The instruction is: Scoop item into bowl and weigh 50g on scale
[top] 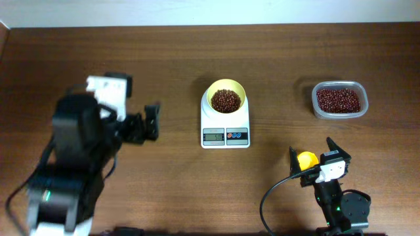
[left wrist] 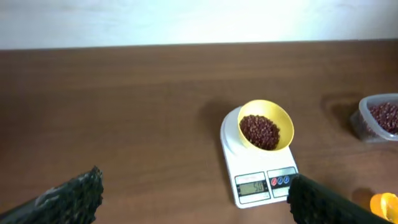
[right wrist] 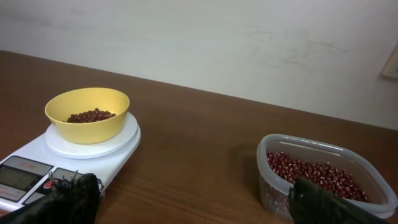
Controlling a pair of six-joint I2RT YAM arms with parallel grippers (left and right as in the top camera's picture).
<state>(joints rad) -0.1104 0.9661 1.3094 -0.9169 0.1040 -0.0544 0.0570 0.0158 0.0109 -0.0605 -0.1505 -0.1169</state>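
Observation:
The white scale (top: 225,133) stands at the table's middle, and its display (left wrist: 252,185) reads 50. On its round plate sits the yellow bowl (top: 214,92), which holds a heap of red-brown beans (top: 226,101). Well to the left of the scale, my left gripper (top: 154,122) is open and holds nothing; from its wrist I see the bowl (left wrist: 283,118) ahead, between the fingers. My right gripper (top: 312,149) is open near the front right, above a small yellow scoop (top: 306,158) that lies on the table. Nothing is between its fingers (right wrist: 74,196) in the right wrist view.
A clear plastic tub (top: 317,103) with more beans (top: 338,99) stands at the back right, also seen in the right wrist view (right wrist: 323,177). The left arm's bulk covers the front left. A black cable loops by the right arm's base (top: 272,196).

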